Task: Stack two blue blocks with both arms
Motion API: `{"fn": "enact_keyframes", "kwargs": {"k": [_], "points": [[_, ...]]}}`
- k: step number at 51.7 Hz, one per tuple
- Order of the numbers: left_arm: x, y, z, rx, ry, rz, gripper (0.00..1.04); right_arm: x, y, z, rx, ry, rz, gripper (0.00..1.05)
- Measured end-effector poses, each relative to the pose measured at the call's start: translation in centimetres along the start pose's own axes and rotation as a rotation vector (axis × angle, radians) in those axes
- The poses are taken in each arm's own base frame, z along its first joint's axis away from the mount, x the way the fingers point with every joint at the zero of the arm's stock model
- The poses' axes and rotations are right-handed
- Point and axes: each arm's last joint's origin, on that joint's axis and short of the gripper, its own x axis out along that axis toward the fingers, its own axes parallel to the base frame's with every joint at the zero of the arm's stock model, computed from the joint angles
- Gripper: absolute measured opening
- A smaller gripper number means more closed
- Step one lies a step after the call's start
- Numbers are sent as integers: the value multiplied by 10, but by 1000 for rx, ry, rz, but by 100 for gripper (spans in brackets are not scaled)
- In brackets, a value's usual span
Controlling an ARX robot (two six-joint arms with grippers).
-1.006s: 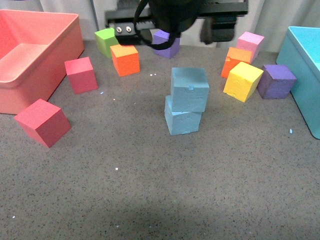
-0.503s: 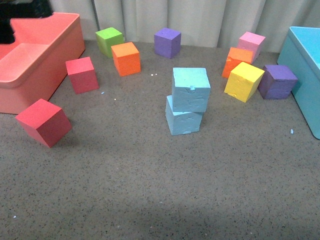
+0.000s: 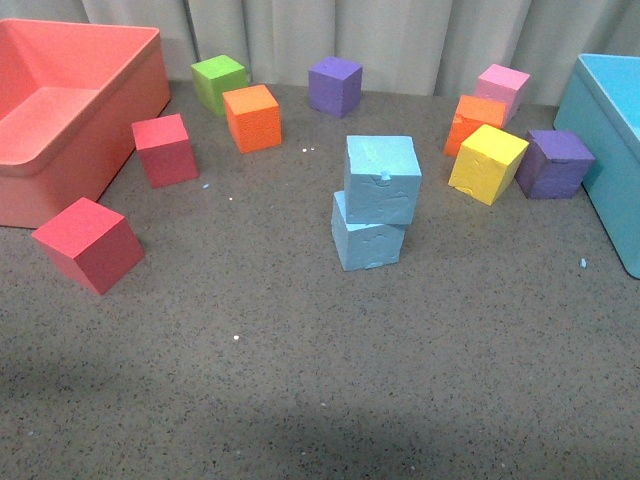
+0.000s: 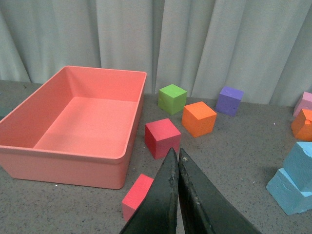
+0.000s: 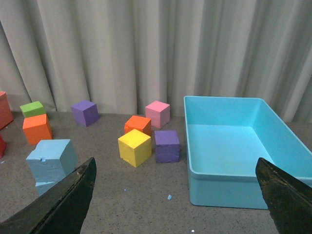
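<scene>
You have the two blue blocks stacked mid-desk: the top block (image 3: 382,178) sits on the bottom block (image 3: 367,241), shifted slightly right and far so the lower one's left edge shows. Neither arm appears in the front view.

From the left wrist, the left tool (image 4: 178,168) has its fingers pressed together with nothing between them, raised above the desk (image 3: 300,380) near a red block (image 4: 138,195), well to the left of the stack. From the right wrist, the right tool (image 5: 178,195) is spread wide and empty, with only its two fingertips (image 5: 73,192) showing at the picture's edges.

To the left you see the pink bin (image 3: 60,150), two red blocks, a green block (image 3: 219,82) and an orange block (image 3: 251,117). To the right, a yellow block (image 3: 487,162), a purple block (image 3: 554,163) and the blue bin (image 3: 605,130).
</scene>
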Motion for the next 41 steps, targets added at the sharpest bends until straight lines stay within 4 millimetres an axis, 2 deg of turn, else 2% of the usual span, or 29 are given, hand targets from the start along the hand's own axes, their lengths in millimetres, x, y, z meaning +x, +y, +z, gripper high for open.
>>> {"fn": "enact_keyframes", "kwargs": {"k": [12,41], "points": [[-19,15,1,-1,-3,3,4,0,0,0,0,0,0,95],[-43,15,10,-1,-35,3,4,0,0,0,0,0,0,95]]}}
